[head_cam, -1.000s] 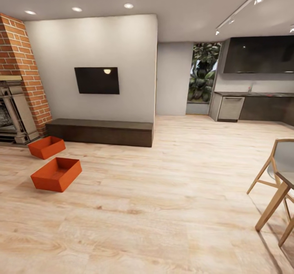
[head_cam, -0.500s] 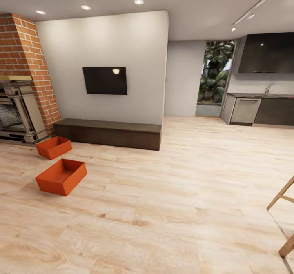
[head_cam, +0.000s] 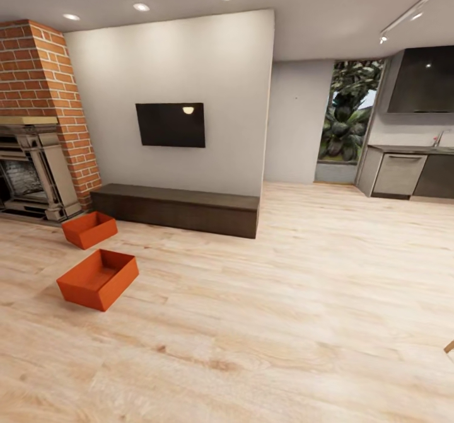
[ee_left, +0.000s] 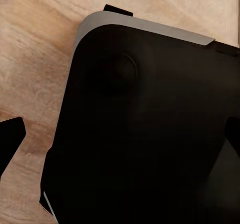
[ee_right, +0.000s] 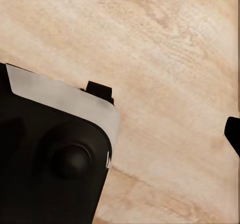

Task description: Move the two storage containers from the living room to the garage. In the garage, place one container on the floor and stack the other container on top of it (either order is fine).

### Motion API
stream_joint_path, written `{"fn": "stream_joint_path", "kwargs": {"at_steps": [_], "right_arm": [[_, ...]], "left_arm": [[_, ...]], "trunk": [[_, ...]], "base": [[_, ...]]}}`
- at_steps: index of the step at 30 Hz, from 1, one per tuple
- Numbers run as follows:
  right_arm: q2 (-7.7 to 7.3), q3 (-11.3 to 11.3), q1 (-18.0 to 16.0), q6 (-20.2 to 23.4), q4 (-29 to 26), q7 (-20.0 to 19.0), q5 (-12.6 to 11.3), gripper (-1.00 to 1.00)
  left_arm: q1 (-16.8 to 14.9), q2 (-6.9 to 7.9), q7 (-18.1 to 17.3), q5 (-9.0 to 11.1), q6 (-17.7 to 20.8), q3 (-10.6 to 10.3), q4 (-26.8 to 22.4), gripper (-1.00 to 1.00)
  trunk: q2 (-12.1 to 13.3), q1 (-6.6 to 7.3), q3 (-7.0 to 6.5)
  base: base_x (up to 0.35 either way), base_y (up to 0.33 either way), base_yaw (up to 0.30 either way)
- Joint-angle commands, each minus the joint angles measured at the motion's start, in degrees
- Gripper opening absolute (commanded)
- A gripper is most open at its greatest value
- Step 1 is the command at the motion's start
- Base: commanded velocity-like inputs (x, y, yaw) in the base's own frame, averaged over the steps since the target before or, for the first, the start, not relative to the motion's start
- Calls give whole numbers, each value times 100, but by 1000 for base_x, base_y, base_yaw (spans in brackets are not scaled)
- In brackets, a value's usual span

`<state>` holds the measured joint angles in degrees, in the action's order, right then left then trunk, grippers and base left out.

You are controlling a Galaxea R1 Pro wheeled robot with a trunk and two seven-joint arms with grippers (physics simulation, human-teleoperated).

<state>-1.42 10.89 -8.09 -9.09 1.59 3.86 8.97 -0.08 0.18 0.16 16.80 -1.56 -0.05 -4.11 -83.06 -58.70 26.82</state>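
Two orange-red open storage containers stand on the living room's light wood plank floor at the left of the head view. The nearer container [head_cam: 98, 279] is angled. The farther container [head_cam: 90, 229] lies between the fireplace and the dark low cabinet. In the left wrist view, one dark fingertip [ee_left: 10, 140] sits at the picture's edge and its mate at the opposite edge, my black base showing between them. In the right wrist view, a single dark fingertip [ee_right: 233, 134] shows at the edge over bare planks. Both grippers hang by my black base, far from the containers.
A red brick fireplace [head_cam: 34, 133] fills the far left. The dark low cabinet [head_cam: 180, 208] runs along the white wall under a black screen [head_cam: 171, 124]. Kitchen units [head_cam: 410, 174] and a window stand far right. Wide plank floor [head_cam: 284, 297] lies between me and the containers.
The whole head view has shifted, so the camera has turned left: the wooden chair has left the right edge and more of the fireplace shows. The containers have not moved on the floor.
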Motion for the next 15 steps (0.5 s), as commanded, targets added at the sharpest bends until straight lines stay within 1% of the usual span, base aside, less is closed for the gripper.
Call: {"fn": "stream_joint_path", "kwargs": {"at_steps": [1,15], "right_arm": [[1,9,-6,-24,17,35,61,100],[30,-7,-8,-24,17,44,62,100]], "left_arm": [[-1,0,2,25,-8,-4,-2,100],[-1,0,2,25,-3,-3,-2,100]], "trunk": [[-2,-3,5],[-2,-3,5]], "base": [[326,0,0],[326,0,0]]}}
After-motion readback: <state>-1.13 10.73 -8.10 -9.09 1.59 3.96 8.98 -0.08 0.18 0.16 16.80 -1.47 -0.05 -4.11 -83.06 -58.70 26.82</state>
